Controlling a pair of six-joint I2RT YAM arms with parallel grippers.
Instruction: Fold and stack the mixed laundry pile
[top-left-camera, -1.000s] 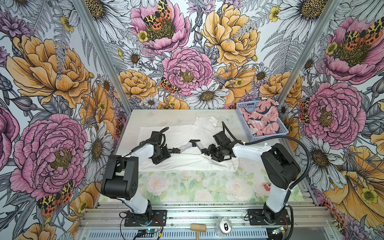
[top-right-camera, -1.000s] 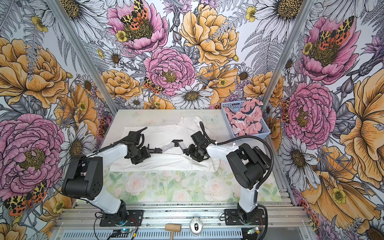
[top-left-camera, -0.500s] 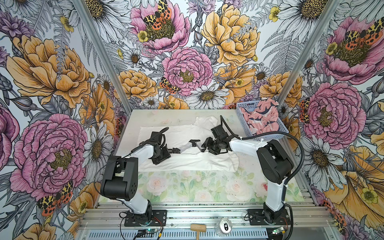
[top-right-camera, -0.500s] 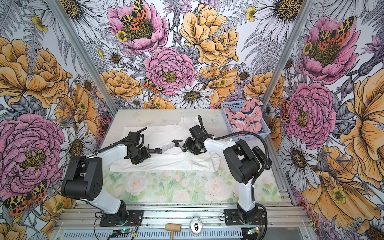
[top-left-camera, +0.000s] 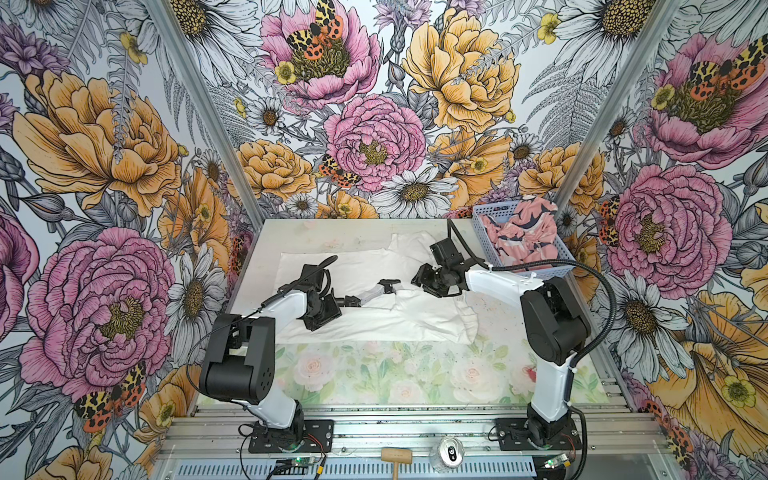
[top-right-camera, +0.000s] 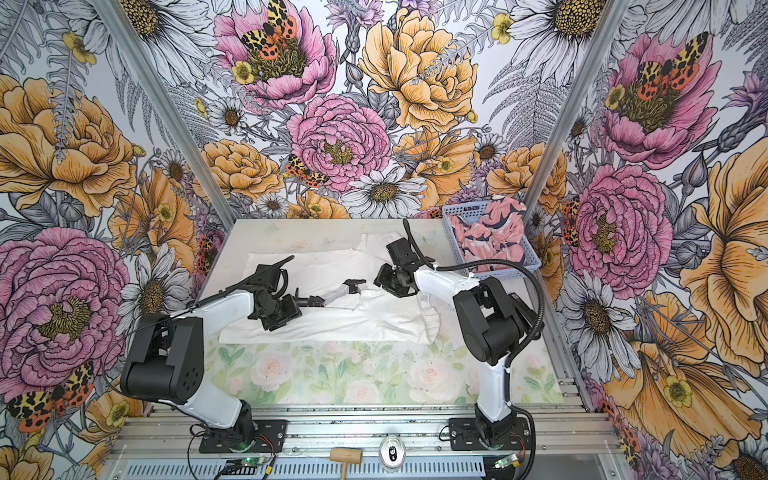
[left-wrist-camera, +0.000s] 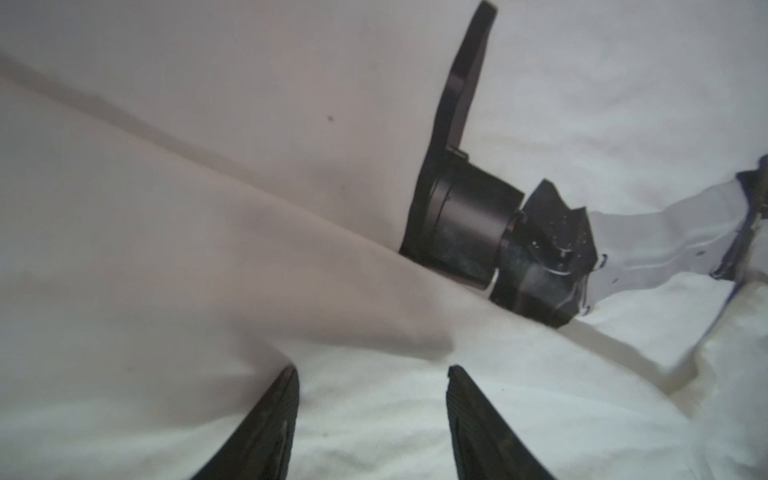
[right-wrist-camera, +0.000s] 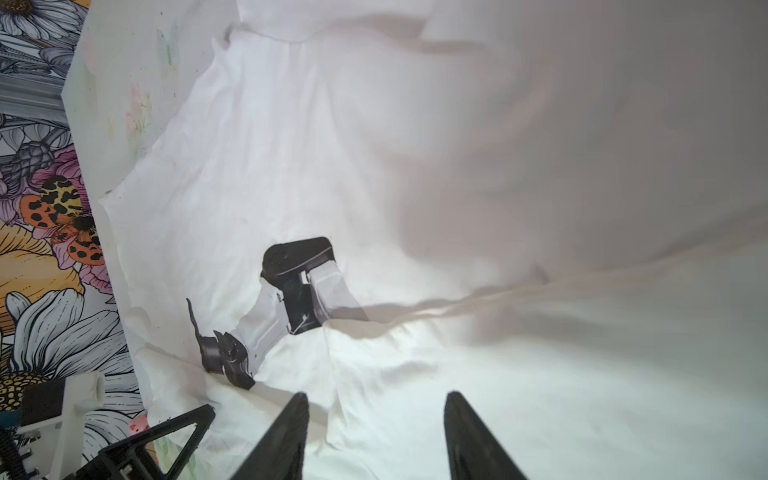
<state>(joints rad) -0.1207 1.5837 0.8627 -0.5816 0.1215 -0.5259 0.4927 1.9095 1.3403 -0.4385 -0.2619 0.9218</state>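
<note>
T-shirt (top-left-camera: 374, 328), soft white cloth (creased), near perforated plastic basket (top-left-camera: 482, 232)

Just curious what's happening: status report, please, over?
Left claw open, right claw open, both over white T-shirt spread on table. Pink garment bunched in basket.

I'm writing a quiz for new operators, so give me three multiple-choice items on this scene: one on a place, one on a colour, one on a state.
1. Where is the pink garment? A) on the floor B) in the basket C) hanging on the wall
2. What colour is the T-shirt spread on the table? A) white B) navy C) yellow
3. How do the fingers of the right gripper stand? A) shut on cloth B) apart, nothing between them C) shut, empty
Answers: 1 B, it lies bunched inside the blue basket; 2 A, both top views show it white; 3 B, the right wrist view shows a clear gap.
</note>
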